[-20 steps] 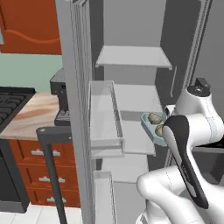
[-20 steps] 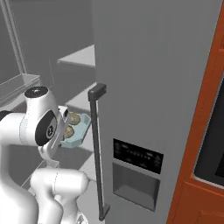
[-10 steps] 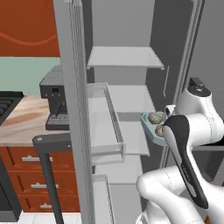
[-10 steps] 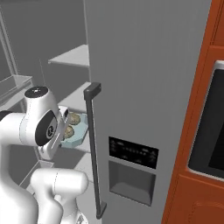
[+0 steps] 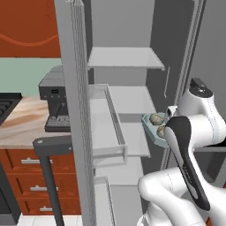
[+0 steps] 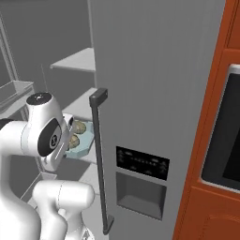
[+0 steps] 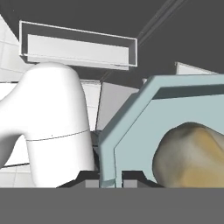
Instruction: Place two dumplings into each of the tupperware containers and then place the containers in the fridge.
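Observation:
My gripper [image 7: 109,177] is shut on the rim of the light blue-grey tupperware container [image 7: 131,118], held level in front of the open fridge [image 5: 126,57]. Two dumplings [image 5: 155,118] [image 5: 161,131] lie in the container [image 5: 149,129], just ahead of my white wrist. From the right side the container [image 6: 80,147] with its dumplings [image 6: 78,127] [image 6: 74,139] hangs beside the closed fridge door [image 6: 154,93], level with a middle shelf. One dumpling [image 7: 192,153] looms large in the hand view.
The open fridge door with clear bins [image 5: 108,123] stands left of the arm, its dark handle [image 5: 48,176] low down. A coffee machine [image 5: 55,103] sits on the marble counter [image 5: 22,126]. A dark door handle [image 6: 99,154] and a black microwave [image 6: 229,136] are on the right.
The whole picture has shifted a little, so the base has moved relative to the fridge. The container with its dumplings stays in my grip at the same place by the wrist.

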